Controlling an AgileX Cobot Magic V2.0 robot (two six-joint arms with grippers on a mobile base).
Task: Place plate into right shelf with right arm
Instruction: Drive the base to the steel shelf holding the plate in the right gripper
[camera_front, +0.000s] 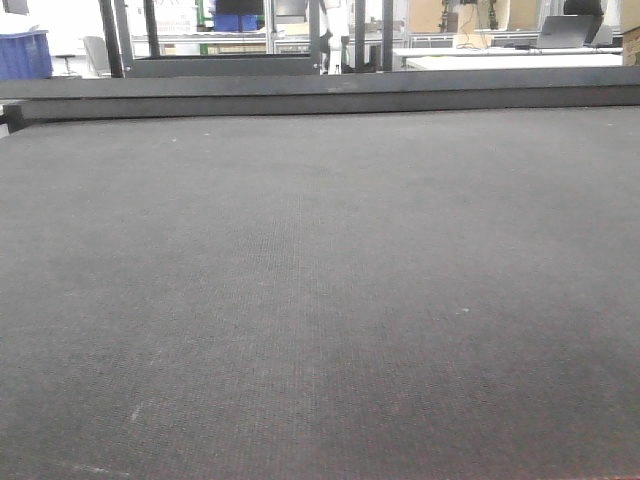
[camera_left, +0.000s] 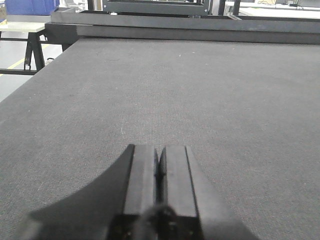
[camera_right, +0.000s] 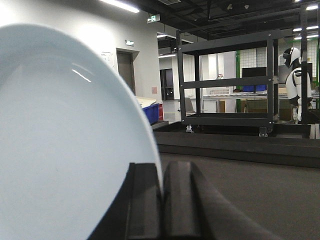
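- L gripper: fingers pressed together, nothing btwn them, hanging low over the table nr its left edge. It's playing no part in the task.
- Table in the front view: showing bare dark mat right to the far edge, so the plate isn't lying on it.
- Plate: standing on edge in the R wrist view and filling the whole left half of it, raised off the table. Exact spot over the table: can't tell.
- R gripper: fingers almost closed, pinching only the plate's thin rim at its lower right.
- Black frame: sitting at the table's far edge, straight ahead of the R gripper, w/ a blue bin off to its left.
- White robot figure: standing beyond the middle of the table's far edge.
- Right shelf: can't pick it out w/ any certainty, so I'm judging the carry stage as underway and the placing as not begun.
- Risks:
  - The rim-only pinch is leaving most of the plate's weight out to one side, so a quick swing could be twisting or slipping it out.
  - The plate is blocking half the wrist cam, so its far edge could be clipping a rail or upright unseen.
  - Letting go before it's resting on the shelf would be dropping it.
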